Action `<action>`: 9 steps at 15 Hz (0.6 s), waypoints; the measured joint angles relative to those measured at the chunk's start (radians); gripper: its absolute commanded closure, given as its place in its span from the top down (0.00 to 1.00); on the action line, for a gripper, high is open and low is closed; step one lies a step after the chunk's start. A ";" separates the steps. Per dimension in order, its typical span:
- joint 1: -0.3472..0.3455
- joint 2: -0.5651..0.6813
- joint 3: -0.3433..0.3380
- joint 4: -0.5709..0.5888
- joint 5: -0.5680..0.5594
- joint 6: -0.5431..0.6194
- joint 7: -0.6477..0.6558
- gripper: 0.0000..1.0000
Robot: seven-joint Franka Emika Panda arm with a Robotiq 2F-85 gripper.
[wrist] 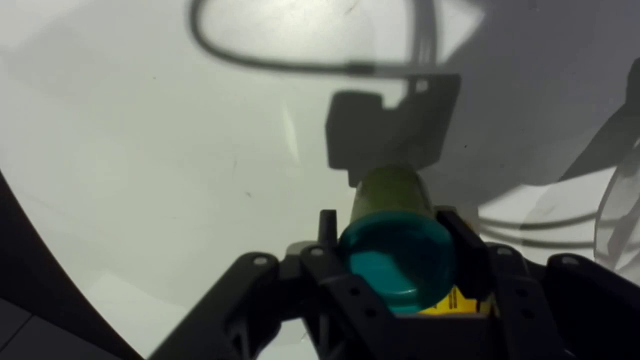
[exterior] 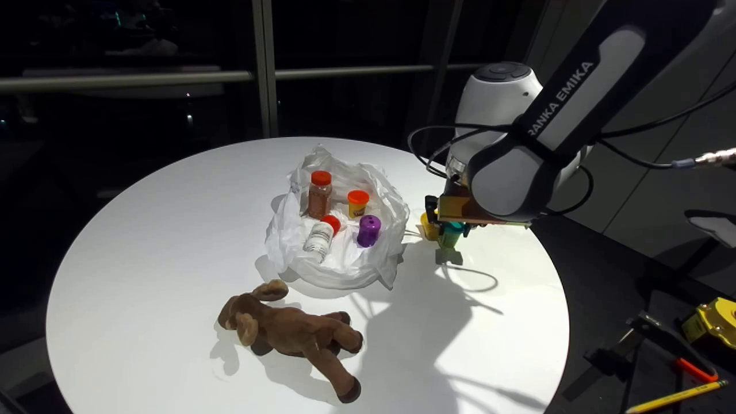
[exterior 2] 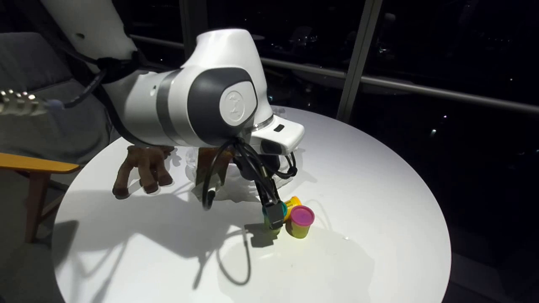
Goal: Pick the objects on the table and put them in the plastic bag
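My gripper (wrist: 389, 225) is shut around the teal lid of a small cup (wrist: 395, 265), a finger against each side; the cup looks upright, at or just above the white table (exterior: 144, 247). Right beside it are a yellow cup (exterior 2: 292, 203) and a magenta-lidded cup (exterior 2: 302, 216). The plastic bag (exterior: 345, 276) lies spread, its mouth upward. Inside it are a red-lidded jar (exterior: 320, 198), an orange-lidded cup (exterior: 357, 204), a purple container (exterior: 369, 231) and a white bottle (exterior: 319, 241) with a red cap. The brown plush toy (exterior: 293, 329) rests on the table outside the bag.
The arm (exterior 2: 227, 105) hides much of the bag in an exterior view. A chair with a wooden armrest (exterior 2: 38, 163) stands near the table. Beyond the table's edge lie a yellow tape measure (exterior: 713, 325) and a pencil (exterior: 675, 397).
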 measured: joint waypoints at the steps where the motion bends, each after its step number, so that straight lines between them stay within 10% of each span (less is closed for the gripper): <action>1: 0.033 -0.021 -0.032 -0.008 -0.002 -0.017 0.018 0.27; 9: 0.364 -0.264 -0.245 -0.043 -0.192 -0.106 0.267 0.27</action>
